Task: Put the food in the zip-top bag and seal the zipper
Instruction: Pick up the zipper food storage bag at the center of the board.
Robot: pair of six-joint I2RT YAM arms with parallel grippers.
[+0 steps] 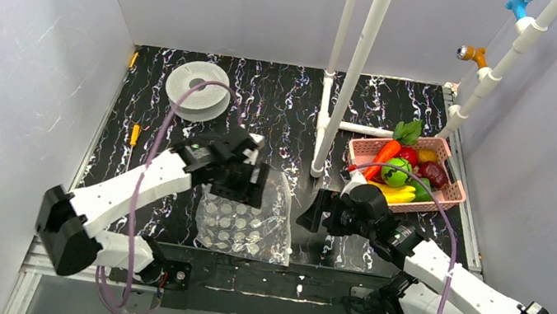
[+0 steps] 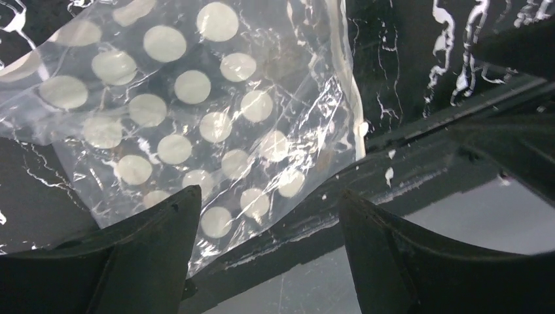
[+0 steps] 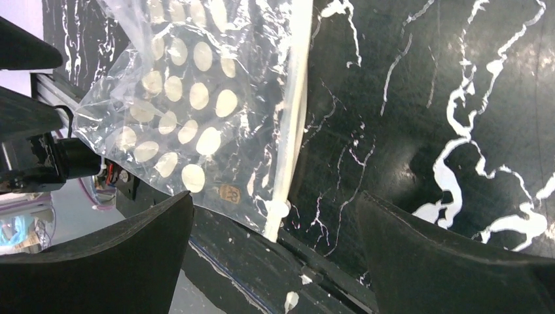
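The zip-top bag [image 1: 243,218] lies flat and crumpled on the black marbled table [image 1: 284,99], at the near edge between the two arms. It is clear plastic with rows of whitish dots. Its zipper [image 3: 291,131], a pale straight strip, runs along the bag's right edge, the side towards the right arm.

The left gripper [image 2: 268,216] hangs over the far part of the bag with its jaws spread apart. In the left wrist view nothing sits between the fingers [image 2: 150,248], and the dotted plastic lies beneath and beyond them (whether a fingertip touches the film cannot be told).

The right gripper [image 3: 275,216] is just to the right of the bag, pointed at the zipper edge. Its jaws are spread wide with nothing in them, and the strip's near end shows in the gap between them, down on the table.

The food [image 1: 402,171] is well apart from the bag, piled in a pink latticed basket [image 1: 453,196] on the right side of the table: an orange carrot, a green round piece, something yellow, and red and dark red pieces. A grey-white round spool [image 1: 199,88] rests at the far left, and white pipes [image 1: 355,68] stand upright near the middle.
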